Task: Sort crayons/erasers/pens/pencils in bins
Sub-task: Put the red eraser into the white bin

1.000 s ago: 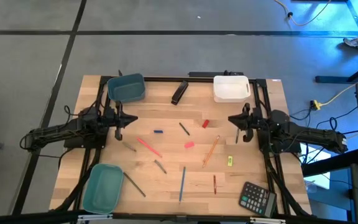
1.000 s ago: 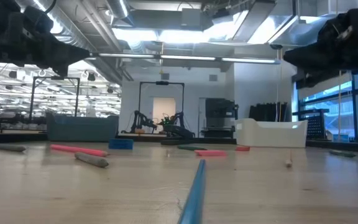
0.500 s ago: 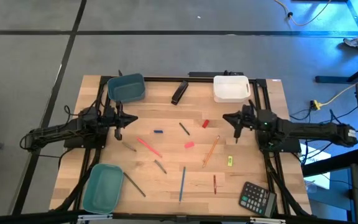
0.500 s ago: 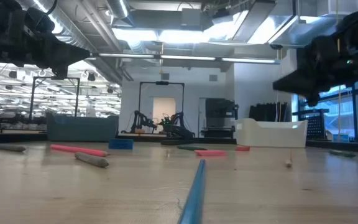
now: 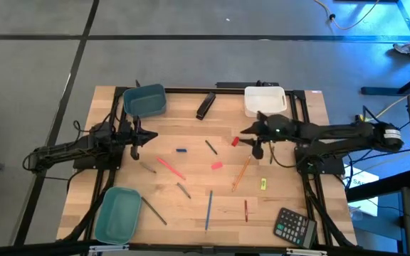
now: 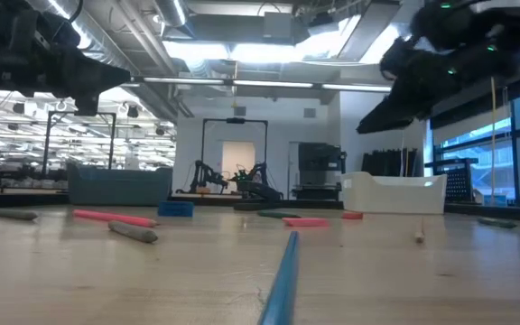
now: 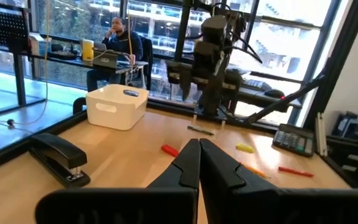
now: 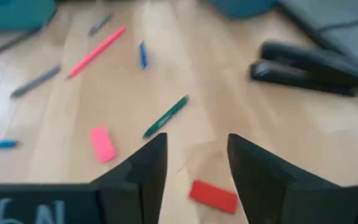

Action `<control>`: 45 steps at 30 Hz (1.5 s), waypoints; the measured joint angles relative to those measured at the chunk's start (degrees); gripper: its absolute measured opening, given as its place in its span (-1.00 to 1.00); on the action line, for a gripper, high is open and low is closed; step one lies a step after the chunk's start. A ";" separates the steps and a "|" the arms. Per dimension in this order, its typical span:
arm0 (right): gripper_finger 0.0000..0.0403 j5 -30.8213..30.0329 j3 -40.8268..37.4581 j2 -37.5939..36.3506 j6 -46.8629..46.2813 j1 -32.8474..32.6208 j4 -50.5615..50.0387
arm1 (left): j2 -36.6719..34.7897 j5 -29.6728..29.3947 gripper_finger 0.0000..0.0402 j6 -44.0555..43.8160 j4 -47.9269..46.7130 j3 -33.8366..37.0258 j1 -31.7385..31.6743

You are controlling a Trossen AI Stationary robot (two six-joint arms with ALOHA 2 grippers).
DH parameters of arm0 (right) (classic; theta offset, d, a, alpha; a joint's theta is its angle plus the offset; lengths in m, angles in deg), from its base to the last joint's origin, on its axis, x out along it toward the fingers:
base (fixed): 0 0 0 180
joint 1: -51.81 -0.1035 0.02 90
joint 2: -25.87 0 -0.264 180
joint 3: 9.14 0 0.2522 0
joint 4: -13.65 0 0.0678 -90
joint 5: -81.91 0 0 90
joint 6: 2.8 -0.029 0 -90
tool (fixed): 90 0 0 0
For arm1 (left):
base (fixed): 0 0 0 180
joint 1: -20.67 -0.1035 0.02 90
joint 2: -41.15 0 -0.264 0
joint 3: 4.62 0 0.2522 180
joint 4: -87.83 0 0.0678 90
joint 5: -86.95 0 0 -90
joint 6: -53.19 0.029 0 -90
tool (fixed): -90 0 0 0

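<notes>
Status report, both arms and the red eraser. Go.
Right gripper open, empty, above red eraser. Left gripper shut, empty, parked at left table edge. Eraser lies flat on the table, nothing beside it.

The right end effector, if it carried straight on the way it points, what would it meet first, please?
Probably the red eraser, lying just ahead between the open fingers of the right end effector; depth is uncertain.

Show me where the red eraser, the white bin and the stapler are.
red eraser [image 5: 235, 141], view from above, middle of the block.
white bin [image 5: 265, 100], view from above, its inner floor.
stapler [image 5: 205, 105], view from above, middle of its black body.
</notes>
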 joint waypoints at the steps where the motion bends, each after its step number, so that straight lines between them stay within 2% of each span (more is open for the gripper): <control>1: -0.11 0.00 1.71 1.80 1.27 0.00 -1.94 | 0.04 -0.02 -1.00 -0.77 -0.02 -0.02 0.35; 6: -0.10 -1.88 9.34 8.31 4.34 0.02 -9.31 | 1.39 -1.00 -1.00 -0.97 0.09 -0.01 3.48; 14: -0.13 -1.92 17.66 13.27 10.87 0.00 -25.07 | 6.05 -7.41 -1.00 -0.99 0.63 -0.02 10.55; 21: -0.10 -2.07 25.12 23.19 17.38 -0.02 -37.58 | 12.35 -8.57 -1.00 -3.95 12.69 -0.01 15.10; 24: -0.08 -2.97 27.95 27.66 22.02 -0.04 -38.31 | 15.13 -8.57 -1.00 -3.92 16.69 -0.02 16.54; 28: -0.04 -6.95 31.73 32.87 26.94 -0.09 -39.86 | 18.59 -9.58 -0.95 -3.07 17.16 -0.45 16.75; 33: -0.01 -9.53 37.15 37.66 28.47 -0.07 -41.13 | 21.44 -17.27 -0.78 -0.67 14.43 -0.50 16.75; 38: -0.01 -9.54 40.66 38.99 28.27 -0.09 -42.57 | 21.68 -25.88 -0.61 0.93 9.63 -0.50 16.59; 45: -0.01 -9.53 41.06 38.75 28.33 -0.09 -44.34 | 21.65 -26.61 -0.55 2.44 10.29 -0.52 15.09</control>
